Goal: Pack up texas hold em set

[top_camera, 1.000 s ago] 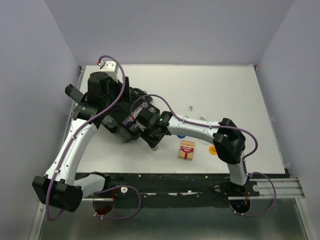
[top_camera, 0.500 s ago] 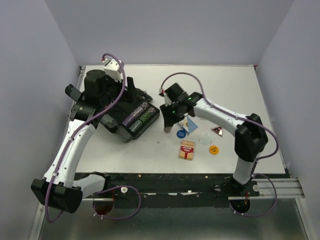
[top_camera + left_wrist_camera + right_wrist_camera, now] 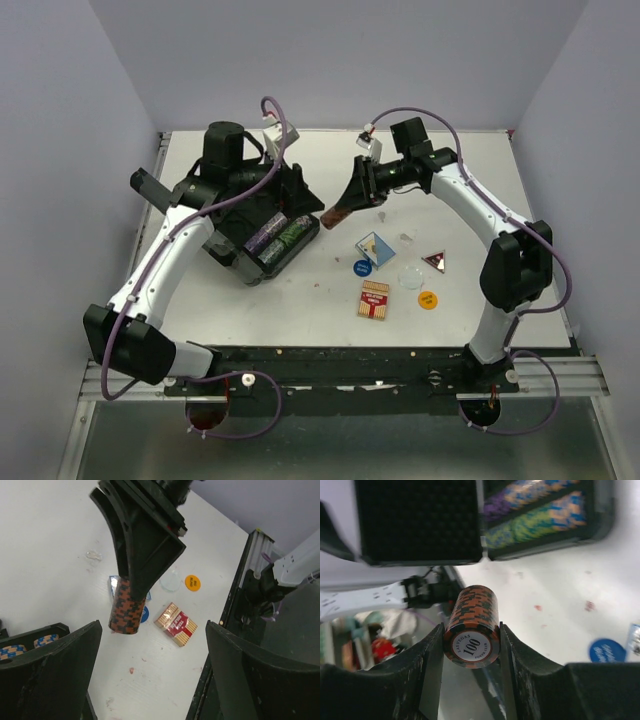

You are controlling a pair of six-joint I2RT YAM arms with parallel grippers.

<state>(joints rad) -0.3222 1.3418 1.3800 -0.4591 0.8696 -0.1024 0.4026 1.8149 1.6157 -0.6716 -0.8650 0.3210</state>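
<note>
Right hand [image 3: 471, 650] clamps 1 chip stack [image 3: 472, 625]; left hand [image 3: 153, 630] gapes apart; case [image 3: 245, 270] shows 2 chip rows [image 3: 278, 235].

Overhead camera looking down on whole table [image 3: 300, 305], wrist cameras close, both showing chip stack [image 3: 471, 625]

Matt white surface [image 3: 480, 190], faintly stained. Black plastic case [image 3: 545, 549], its lid lining [image 3: 417, 520] finely dimpled. Orange-black chip stack [image 3: 472, 625] smooth, slightly glossy. Red card deck [image 3: 375, 300] looks like printed paperboard.
</note>
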